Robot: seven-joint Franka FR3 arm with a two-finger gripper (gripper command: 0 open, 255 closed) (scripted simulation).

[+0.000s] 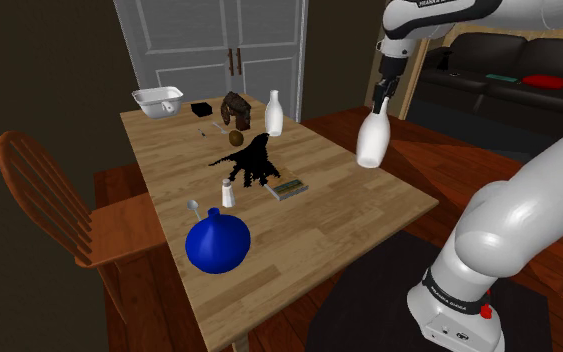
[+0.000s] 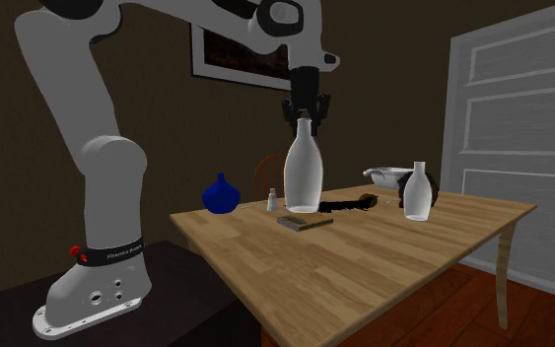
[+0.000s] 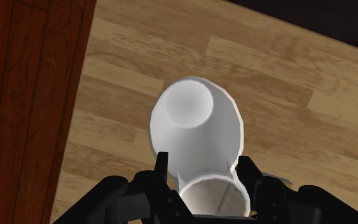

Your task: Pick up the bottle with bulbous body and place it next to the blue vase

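White bottle point(image 1: 371, 140) with a bulbous body hangs from the black tool point(image 1: 380, 105), whose two fingers point(image 3: 163, 167) clasp its neck. The body sits slightly tilted directly beneath the tool, lifted off the wooden counter point(image 1: 369, 215). Down on that counter, a blue vase point(image 1: 218, 243) stands well apart from the tool.

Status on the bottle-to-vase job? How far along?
Done: the bottle is grasped at the neck by the gripper and looks lifted off the table. In hand: the carry; it hangs well apart from the vase. Left: bring it over, set it down beside the vase, release.
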